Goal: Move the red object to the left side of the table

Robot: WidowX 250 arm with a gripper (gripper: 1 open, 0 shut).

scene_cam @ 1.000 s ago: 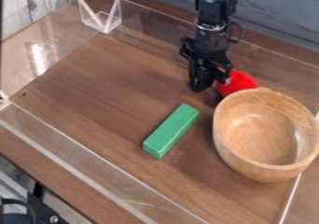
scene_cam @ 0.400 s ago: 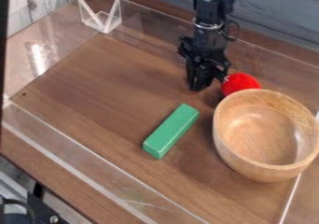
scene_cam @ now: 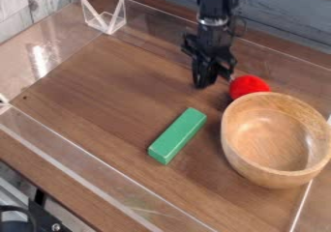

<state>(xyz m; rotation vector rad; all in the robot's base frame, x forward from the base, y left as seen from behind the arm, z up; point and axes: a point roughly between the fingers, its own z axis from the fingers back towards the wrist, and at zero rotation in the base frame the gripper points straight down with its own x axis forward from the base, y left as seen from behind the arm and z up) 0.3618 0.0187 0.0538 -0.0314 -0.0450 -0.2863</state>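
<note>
The red object [scene_cam: 250, 85] is a small round red ball lying on the dark wood table [scene_cam: 104, 81], right of centre and just behind the rim of the wooden bowl [scene_cam: 229, 130]. My gripper [scene_cam: 204, 80] hangs straight down from the black arm, its tips close to the tabletop just left of the red ball. The fingers stand apart, partly open, with nothing between them. A small gap separates them from the ball.
A green rectangular block [scene_cam: 177, 135] lies at an angle in the middle front. A clear acrylic V-shaped stand [scene_cam: 104, 15] sits at the back left. Low clear walls [scene_cam: 77, 183] edge the tabletop.
The gripper has shifted a little to the left, off the red ball, and its fingers are still apart. The ball now shows whole and has barely moved.
</note>
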